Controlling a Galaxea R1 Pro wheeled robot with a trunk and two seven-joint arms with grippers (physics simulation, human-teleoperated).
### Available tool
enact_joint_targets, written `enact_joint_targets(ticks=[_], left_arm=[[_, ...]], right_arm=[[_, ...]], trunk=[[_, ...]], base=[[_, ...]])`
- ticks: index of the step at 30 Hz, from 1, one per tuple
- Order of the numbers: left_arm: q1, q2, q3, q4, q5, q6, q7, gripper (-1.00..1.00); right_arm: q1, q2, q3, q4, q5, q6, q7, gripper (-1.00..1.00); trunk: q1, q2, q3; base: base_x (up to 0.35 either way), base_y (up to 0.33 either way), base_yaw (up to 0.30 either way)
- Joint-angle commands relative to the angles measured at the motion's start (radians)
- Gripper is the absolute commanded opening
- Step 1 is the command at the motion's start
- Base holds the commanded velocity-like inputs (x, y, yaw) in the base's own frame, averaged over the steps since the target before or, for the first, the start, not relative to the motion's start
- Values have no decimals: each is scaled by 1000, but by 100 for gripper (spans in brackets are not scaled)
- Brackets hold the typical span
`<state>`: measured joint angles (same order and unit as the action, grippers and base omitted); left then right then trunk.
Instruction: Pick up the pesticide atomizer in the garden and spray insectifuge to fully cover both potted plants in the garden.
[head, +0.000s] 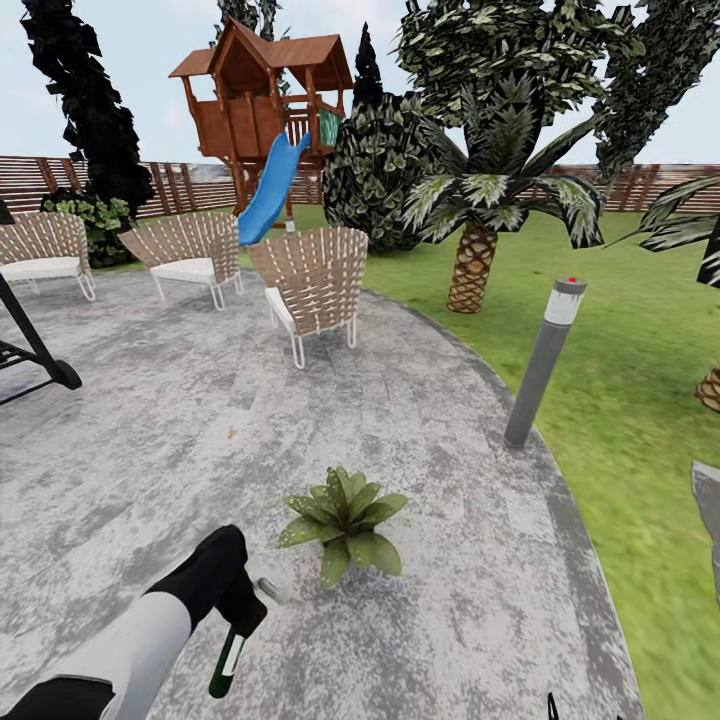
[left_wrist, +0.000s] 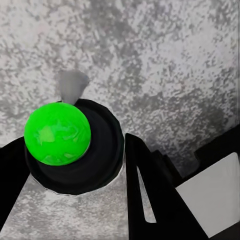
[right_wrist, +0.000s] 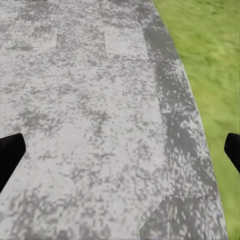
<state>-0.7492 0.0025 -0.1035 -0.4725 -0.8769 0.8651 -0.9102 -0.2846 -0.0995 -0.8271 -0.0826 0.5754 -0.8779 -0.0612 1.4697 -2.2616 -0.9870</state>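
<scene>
Grey mottled patio (head: 150, 440) carries a potted plant (head: 345, 522) near its grass-side edge, a bollard lamp (head: 543, 362) standing further along that edge. Left arm reaches in low, forearm angled up toward the plant, left gripper (head: 236, 612) clenched on the spray bottle (head: 226, 665), bottle hanging below the gripper, pale nozzle end toward the plant, just beside it, likely not touching. Left wrist view looks onto the bottle's green end. Right gripper (right_wrist: 120, 150) fingertips spread wide apart over patio edge and grass (right_wrist: 210, 70), holding nothing.
</scene>
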Motion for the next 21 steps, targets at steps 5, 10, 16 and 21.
enact_joint_targets(ticks=[5,10,16,21], left_arm=[[2,-2,-2,0,-3,2,-9,-100],[14,-3,-3,-1,-4,0,-9,-100],[16,-1,-3,-10,-5,0,-9,-100],[16,0,-2,-15,-5,1,-9,-100]], right_arm=[[-1,0,-4,1,11,-3,-6,100],[-1,0,-4,1,11,-3,-6,100],[-1,3,-3,1,11,-4,-6,100],[-1,3,-3,1,11,-4,-6,100]], trunk=[[0,0,-1],[0,0,-1],[0,0,-1],[0,0,-1]], base=[[147,-205,0],[154,-239,0],[57,-267,139],[3,-275,263]])
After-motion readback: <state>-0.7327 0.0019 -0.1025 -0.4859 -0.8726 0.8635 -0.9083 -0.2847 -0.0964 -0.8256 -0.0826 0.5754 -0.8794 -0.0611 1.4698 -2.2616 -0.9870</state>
